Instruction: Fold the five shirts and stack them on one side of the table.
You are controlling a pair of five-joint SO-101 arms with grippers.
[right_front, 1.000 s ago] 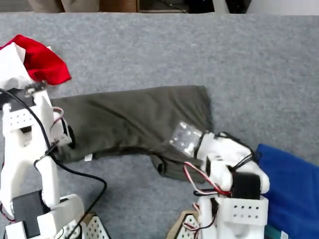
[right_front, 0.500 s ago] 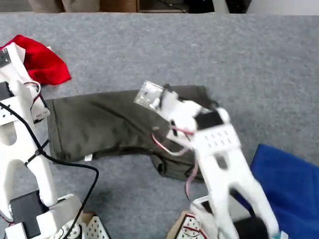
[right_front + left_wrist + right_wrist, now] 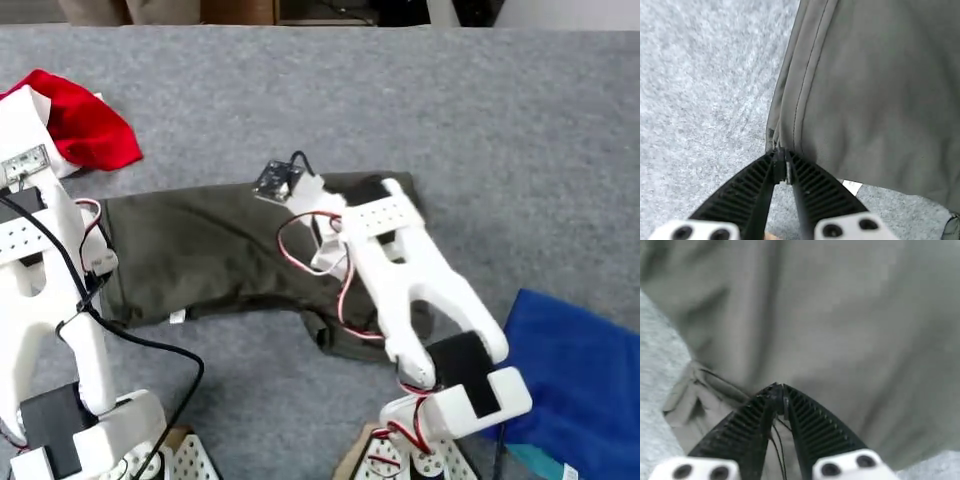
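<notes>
An olive shirt [image 3: 220, 250] lies partly folded across the middle of the grey table [image 3: 500, 130]. My left gripper [image 3: 781, 164] is shut on the hem at the shirt's left edge [image 3: 790, 120], low over the table; in the high view it sits at that edge [image 3: 103, 268]. My right arm [image 3: 400, 260] stretches from the front over the shirt's right half. Its gripper [image 3: 776, 396] is shut just above the olive cloth [image 3: 840, 315], near a crumpled fold, with nothing seen between the fingers.
A red shirt [image 3: 85, 125] lies bunched at the back left with white cloth [image 3: 22, 135] beside it. A blue shirt [image 3: 580, 370] lies at the front right. Bare grey table runs along the back and right.
My right arm has swung from the shirt's front right corner up and over its middle. My left arm shifted back, then settled at the left edge.
</notes>
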